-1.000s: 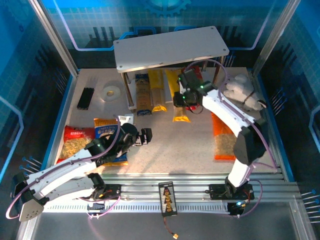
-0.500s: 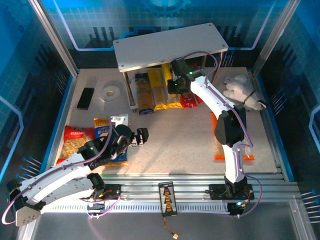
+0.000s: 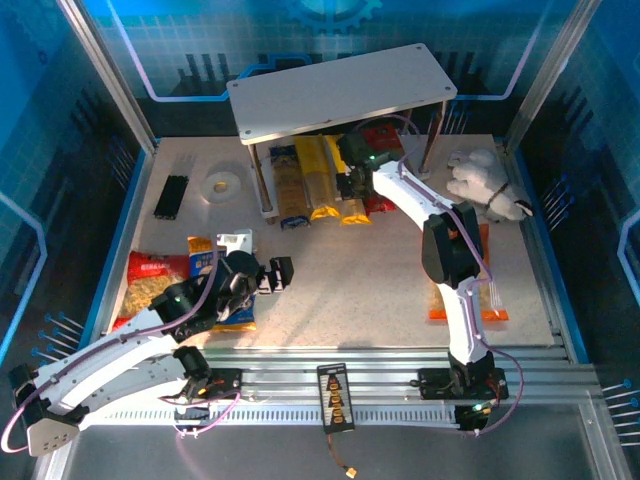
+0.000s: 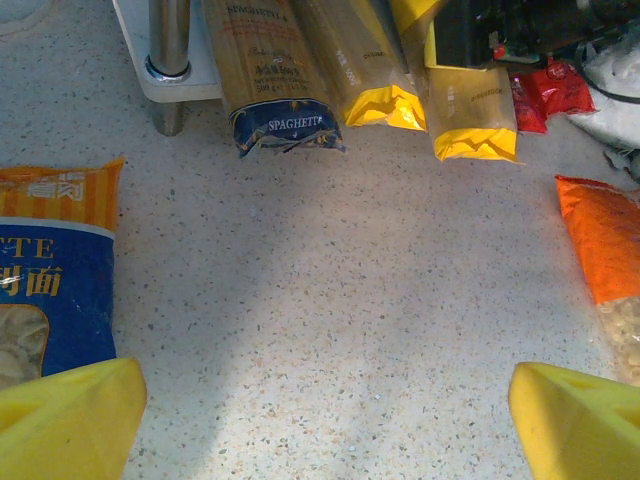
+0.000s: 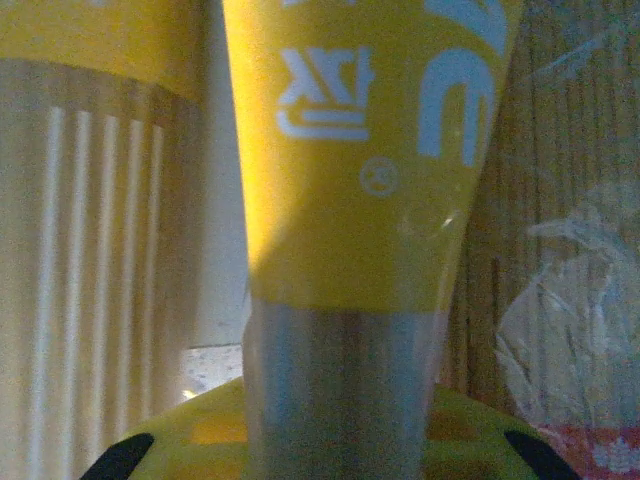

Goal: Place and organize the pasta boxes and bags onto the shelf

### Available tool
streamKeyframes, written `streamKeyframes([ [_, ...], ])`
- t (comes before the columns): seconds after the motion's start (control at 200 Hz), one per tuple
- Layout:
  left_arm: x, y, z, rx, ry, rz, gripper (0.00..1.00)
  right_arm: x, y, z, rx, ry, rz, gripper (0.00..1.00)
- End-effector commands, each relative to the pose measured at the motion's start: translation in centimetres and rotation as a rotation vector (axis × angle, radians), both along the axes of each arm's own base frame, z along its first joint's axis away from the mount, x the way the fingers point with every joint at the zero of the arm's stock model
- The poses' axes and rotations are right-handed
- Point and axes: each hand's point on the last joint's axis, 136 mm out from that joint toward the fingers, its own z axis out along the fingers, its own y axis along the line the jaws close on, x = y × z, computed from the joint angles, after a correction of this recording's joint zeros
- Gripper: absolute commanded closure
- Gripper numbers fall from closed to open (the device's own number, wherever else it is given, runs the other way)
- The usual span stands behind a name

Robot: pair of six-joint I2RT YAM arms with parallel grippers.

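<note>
The right arm has swung left along the front of the shelf (image 3: 340, 88). Its fingers (image 3: 354, 190), clamped on a yellow pack (image 3: 356, 210), have slid it beside the other yellow pack (image 3: 320, 205) on the bottom board. Its end seems to stick out. The left fingers (image 4: 70, 420) stay wide apart over the table (image 3: 350, 270), near the waiting blue bag (image 3: 205, 255).

The top external view looks down from above the near edge over the table (image 3: 350, 270) and shelf (image 3: 340, 90). The left wrist view sits low, facing far toward the yellow pack (image 4: 472, 125). The right wrist view is pressed against it. All 3 share it.
</note>
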Motion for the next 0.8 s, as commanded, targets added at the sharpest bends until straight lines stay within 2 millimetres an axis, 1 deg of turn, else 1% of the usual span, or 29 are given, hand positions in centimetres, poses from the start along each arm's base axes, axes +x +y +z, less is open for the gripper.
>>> streamKeyframes([
  [0.0,0.0,0.2,1.0,0.013,-0.021,-0.001,0.06,2.9,0.3,5.9,0.018,-0.215,0.003,0.97],
  [0.13,0.0,0.2,1.0,0.014,-0.018,-0.001,0.06,3.3,0.4,5.9,0.014,-0.219,0.005,0.97],
  [0.355,0.0,0.5,1.1,0.019,-0.019,0.006,0.06,4.3,1.1,6.7,0.028,-0.261,0.003,0.96],
  [0.53,0.0,0.5,1.1,0.021,-0.019,0.006,0.06,4.8,1.5,6.9,0.018,-0.289,0.007,0.93],
  [0.605,-0.1,0.5,1.1,0.023,-0.019,0.006,0.06,5.1,1.7,6.6,0.012,-0.287,0.008,0.91],
  [0.67,-0.1,0.5,1.1,0.024,-0.019,0.005,0.06,5.4,1.8,6.2,0.007,-0.285,0.009,0.88],
  [0.795,0.0,0.6,1.2,0.027,-0.022,0.006,0.06,6.0,2.0,5.2,-0.016,-0.277,0.010,0.86],
])
